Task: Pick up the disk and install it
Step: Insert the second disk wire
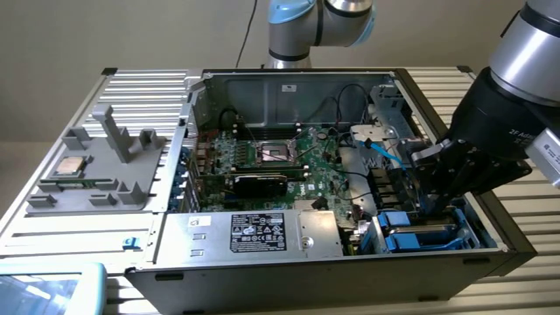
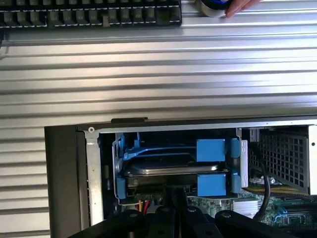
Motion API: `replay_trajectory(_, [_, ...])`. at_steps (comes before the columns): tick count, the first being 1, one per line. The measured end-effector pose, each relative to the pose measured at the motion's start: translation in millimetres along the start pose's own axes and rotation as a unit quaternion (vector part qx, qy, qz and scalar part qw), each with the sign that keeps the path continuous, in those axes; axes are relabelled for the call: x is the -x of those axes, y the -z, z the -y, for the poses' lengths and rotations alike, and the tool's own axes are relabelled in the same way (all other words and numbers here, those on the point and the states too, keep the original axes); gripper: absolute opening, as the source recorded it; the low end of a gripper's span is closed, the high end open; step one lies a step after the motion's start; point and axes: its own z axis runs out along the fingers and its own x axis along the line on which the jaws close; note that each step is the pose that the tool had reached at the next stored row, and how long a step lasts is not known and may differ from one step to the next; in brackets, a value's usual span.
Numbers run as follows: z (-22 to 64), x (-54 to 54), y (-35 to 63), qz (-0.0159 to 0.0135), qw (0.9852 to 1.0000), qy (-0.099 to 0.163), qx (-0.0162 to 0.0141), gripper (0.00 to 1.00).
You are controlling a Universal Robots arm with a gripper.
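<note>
Item: open black desktop computer case, laid on its side on a ribbed metal table; all places below are given relative to this case.

Gripper: black two-finger gripper on a silver and blue robot arm, lowered into the case's corner at the exterior view's right, over the drive bay. In the wrist view the gripper had its fingers pressed together, closed on nothing that could be seen; the tips stood just beside the disk's near edge, though contact could not be told for certain.

Disk: flat silver-grey hard drive in a bright blue plastic carrier, seated inside the case's drive bay, standing on edge between the blue side tabs. From the exterior view the blue carrier showed in the case's near corner at the exterior view's right.

Inside the case: green motherboard in the middle; silver power supply box with a black label along the near wall; light blue cable beside the gripper.

Outside the case: grey plastic fixture tray at the exterior view's left, with a small square silver CPU chip resting on it.
</note>
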Motion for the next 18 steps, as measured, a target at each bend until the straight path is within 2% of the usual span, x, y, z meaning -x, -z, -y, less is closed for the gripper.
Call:
replay_trajectory(2, [-0.2, -0.1, -1.7, 0.0001, 1.0000, 0.002, -0.0017, 0.11])
replay_trajectory(5, [-0.2, -0.3, -4.8, 0.0002, 1.0000, 0.004, -0.0064, 0.11])
replay_trajectory(7, [-0.2, -0.4, -7.4, 0.0002, 1.0000, 0.005, -0.0080, 0.11])
replay_trajectory(13, [-0.2, -0.5, -9.0, 0.0002, 0.9999, 0.006, -0.0095, 0.11])
replay_trajectory(14, [-0.3, -0.5, -6.4, 0.0003, 0.9999, 0.006, -0.0101, 0.11])
replay_trajectory(16, [-0.1, -1.4, 0.7, 0.0005, 0.9999, 0.006, -0.0093, 0.11])
replay_trajectory(18, [-0.4, -5.2, 2.6, 0.0007, 0.9999, 0.006, -0.0095, 0.11])
